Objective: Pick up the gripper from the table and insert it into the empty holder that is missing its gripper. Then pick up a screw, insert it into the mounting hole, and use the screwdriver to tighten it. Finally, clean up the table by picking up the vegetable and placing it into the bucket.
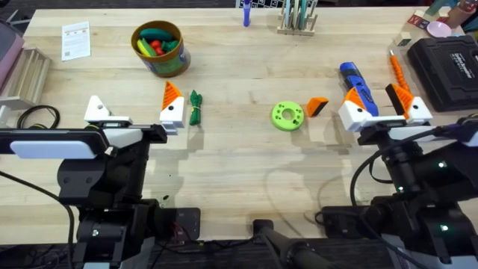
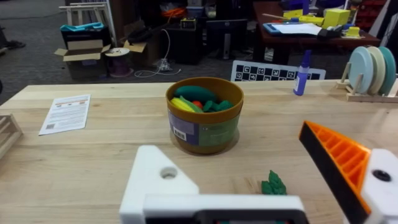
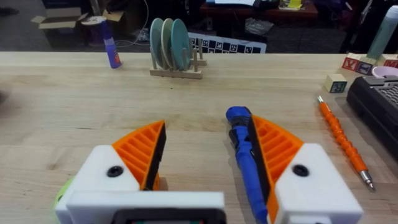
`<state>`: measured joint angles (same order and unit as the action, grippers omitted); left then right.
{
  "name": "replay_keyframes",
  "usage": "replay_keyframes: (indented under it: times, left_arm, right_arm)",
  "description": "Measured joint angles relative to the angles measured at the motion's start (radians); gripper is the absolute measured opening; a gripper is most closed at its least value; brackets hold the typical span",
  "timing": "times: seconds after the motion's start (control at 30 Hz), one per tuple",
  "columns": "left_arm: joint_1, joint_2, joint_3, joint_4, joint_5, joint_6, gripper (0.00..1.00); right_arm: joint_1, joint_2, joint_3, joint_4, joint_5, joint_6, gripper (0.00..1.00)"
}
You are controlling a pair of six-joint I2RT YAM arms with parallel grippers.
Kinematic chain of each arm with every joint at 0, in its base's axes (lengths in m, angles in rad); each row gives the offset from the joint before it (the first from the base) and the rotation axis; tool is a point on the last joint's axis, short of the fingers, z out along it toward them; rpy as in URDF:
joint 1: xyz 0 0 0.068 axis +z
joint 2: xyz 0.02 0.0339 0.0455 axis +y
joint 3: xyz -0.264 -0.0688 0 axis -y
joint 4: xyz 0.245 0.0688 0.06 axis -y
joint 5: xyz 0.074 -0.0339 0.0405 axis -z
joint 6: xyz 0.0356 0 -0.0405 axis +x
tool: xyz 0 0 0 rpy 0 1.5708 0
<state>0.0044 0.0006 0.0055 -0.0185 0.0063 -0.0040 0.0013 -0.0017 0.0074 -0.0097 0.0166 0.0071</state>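
Observation:
The gripper (image 1: pixel 317 106) pad, a loose orange wedge, lies on the table (image 1: pixel 239 164) right of a lime-green disc (image 1: pixel 287 116). My left gripper (image 1: pixel 134 112) (image 2: pixel 230 146) is open. One finger is the bare white holder (image 1: pixel 97 110) (image 2: pixel 158 180); the other carries an orange pad (image 2: pixel 339 162). The dark-green vegetable (image 1: pixel 195 107) (image 2: pixel 272 183) lies just right of that padded finger. The bucket (image 1: pixel 159 46) (image 2: pixel 204 118) stands behind it with toy vegetables inside. My right gripper (image 1: pixel 381 101) (image 3: pixel 208 124) is open. The blue screwdriver (image 1: pixel 357 86) (image 3: pixel 245 155) lies in its gap, close to one pad.
An orange pen-like tool (image 1: pixel 396 67) (image 3: pixel 342 137) and a black case (image 1: pixel 448 67) lie at the right. A paper sheet (image 1: pixel 75 39) (image 2: pixel 65 113) sits at the far left. A rack of discs (image 3: pixel 171 46) and a blue bottle (image 3: pixel 112 50) stand at the back edge.

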Motion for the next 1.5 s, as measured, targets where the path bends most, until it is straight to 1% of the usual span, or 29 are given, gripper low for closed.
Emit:
replay_keyframes:
  times: [0.4, 0.47, 0.57, 0.63, 0.7, 0.83, 1.0, 1.13, 1.27, 1.37, 1.5]
  left_arm:
    - [0.000, 0.000, 0.000, 0.008, 0.000, 0.000, 0.985]
    - [0.000, 0.000, 0.000, 0.038, 0.000, 0.000, 0.985]
    - [0.000, 0.000, 0.002, 0.080, 0.000, -0.005, 0.985]
    - [0.000, 0.000, 0.015, 0.067, 0.000, -0.016, 0.985]
    - [0.000, 0.000, 0.053, 0.027, 0.000, -0.025, 0.985]
    - [0.000, 0.038, 0.193, -0.074, 0.000, -0.035, 0.985]
    - [0.000, 0.189, 0.422, -0.256, 0.000, -0.042, 0.986]
    - [0.000, 0.372, 0.601, -0.415, 0.000, -0.043, 0.986]
    - [0.000, 0.550, 0.755, -0.557, 0.000, -0.043, 0.986]
    - [0.000, 0.684, 0.857, -0.655, 0.001, -0.043, 0.985]
    - [0.000, 0.855, 0.965, -0.762, 0.005, -0.043, 0.985]
  right_arm:
    - [0.000, 0.000, 0.000, 0.013, 0.000, 0.000, 0.808]
    - [0.000, 0.001, -0.001, 0.067, -0.002, 0.000, 0.808]
    - [0.000, 0.002, 0.000, 0.199, -0.004, 0.000, 0.808]
    - [0.000, 0.002, 0.013, 0.225, -0.005, 0.000, 0.808]
    - [0.000, 0.002, 0.042, 0.200, -0.006, 0.000, 0.808]
    - [0.000, 0.029, 0.172, 0.085, -0.008, 0.000, 0.810]
    - [0.000, 0.169, 0.398, -0.094, -0.007, 0.000, 0.810]
    - [0.000, 0.349, 0.564, -0.243, -0.007, 0.000, 0.810]
    - [0.000, 0.548, 0.719, -0.399, -0.010, 0.000, 0.810]
    - [0.000, 0.686, 0.824, -0.525, -0.012, 0.000, 0.810]
    - [0.000, 0.851, 0.949, -0.691, -0.014, 0.000, 0.810]
